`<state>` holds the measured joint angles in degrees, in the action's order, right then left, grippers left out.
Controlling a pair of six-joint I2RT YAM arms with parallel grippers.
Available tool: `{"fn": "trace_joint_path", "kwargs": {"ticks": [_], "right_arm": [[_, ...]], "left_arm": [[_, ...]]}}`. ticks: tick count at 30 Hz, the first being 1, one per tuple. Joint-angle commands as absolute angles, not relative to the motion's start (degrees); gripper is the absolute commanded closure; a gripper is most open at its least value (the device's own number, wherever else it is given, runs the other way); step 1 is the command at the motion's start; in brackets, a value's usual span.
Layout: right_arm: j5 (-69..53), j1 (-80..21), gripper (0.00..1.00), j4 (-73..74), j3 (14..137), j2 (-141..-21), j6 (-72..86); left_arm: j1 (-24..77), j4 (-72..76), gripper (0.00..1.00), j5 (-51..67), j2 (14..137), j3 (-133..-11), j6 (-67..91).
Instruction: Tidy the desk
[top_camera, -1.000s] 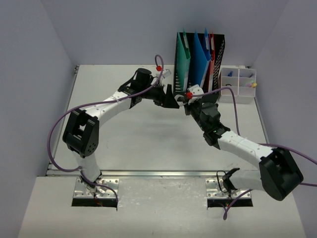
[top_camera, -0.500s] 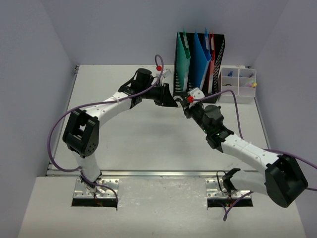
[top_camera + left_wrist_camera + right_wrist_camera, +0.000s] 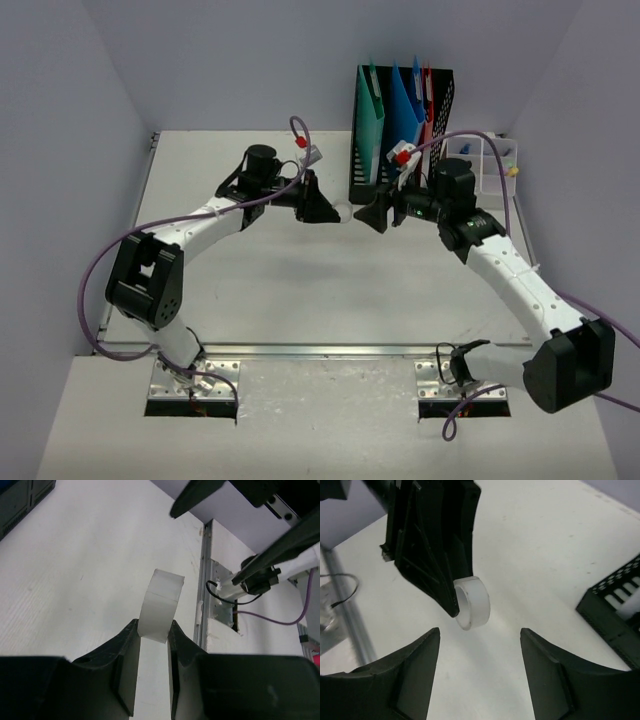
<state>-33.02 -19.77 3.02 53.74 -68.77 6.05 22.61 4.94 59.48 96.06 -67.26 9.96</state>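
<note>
My left gripper [image 3: 152, 630] is shut on a white tape roll [image 3: 160, 605], pinching its lower rim between both black fingers. In the right wrist view the same roll [image 3: 472, 602] hangs from the left gripper's fingers [image 3: 435, 555], just beyond my right gripper [image 3: 480, 632], which stands open and touches nothing. From above, the left gripper [image 3: 333, 211] and right gripper [image 3: 372, 215] face each other tip to tip above the back middle of the white desk [image 3: 280, 270].
A black mesh file holder [image 3: 400, 120] with teal, blue and red folders stands at the back, right behind the grippers. A clear compartment box [image 3: 492, 170] sits to its right. The metal rail [image 3: 320, 350] runs along the desk's front edge.
The left gripper closed on the tape roll and the right gripper opened and let it go. The left gripper drew back to the left with the roll; the right arm swung up and right.
</note>
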Motion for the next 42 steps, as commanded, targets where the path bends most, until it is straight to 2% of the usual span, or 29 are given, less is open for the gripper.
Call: {"fn": "trace_joint_path", "kwargs": {"ticks": [1, 9, 20, 25, 33, 38, 42], "right_arm": [[-53.4, -18.9, 0.35, 17.3, 59.5, -72.7, 2.4], [-60.4, -18.9, 0.39, 17.7, 61.2, -73.8, -3.8], [-56.7, -19.0, 0.4, 12.8, 62.3, -75.2, -3.1], [-52.6, -18.9, 0.39, 17.7, 66.5, -77.9, 2.5], [-55.0, -18.4, 0.29, 21.0, 68.0, -80.5, 19.3], [-61.9, -17.7, 0.17, 21.3, 70.6, -85.7, 30.8], [-64.0, -16.9, 0.17, 18.0, 69.6, -87.6, 36.0]], "left_arm": [[23.3, 8.8, 1.0, 66.9, 91.1, -67.2, -2.5], [23.6, 8.3, 1.0, 64.1, 89.5, -67.0, -5.4], [25.7, 6.0, 1.0, 63.8, 88.0, -66.3, -8.4], [26.4, 4.7, 1.0, 60.6, 86.5, -65.5, -10.8], [27.2, 7.3, 1.0, 49.7, 81.0, -60.4, -16.4], [27.5, 11.0, 1.0, 44.2, 78.9, -58.0, -18.0], [28.1, 12.0, 1.0, 42.7, 78.7, -58.0, -18.6]]}}
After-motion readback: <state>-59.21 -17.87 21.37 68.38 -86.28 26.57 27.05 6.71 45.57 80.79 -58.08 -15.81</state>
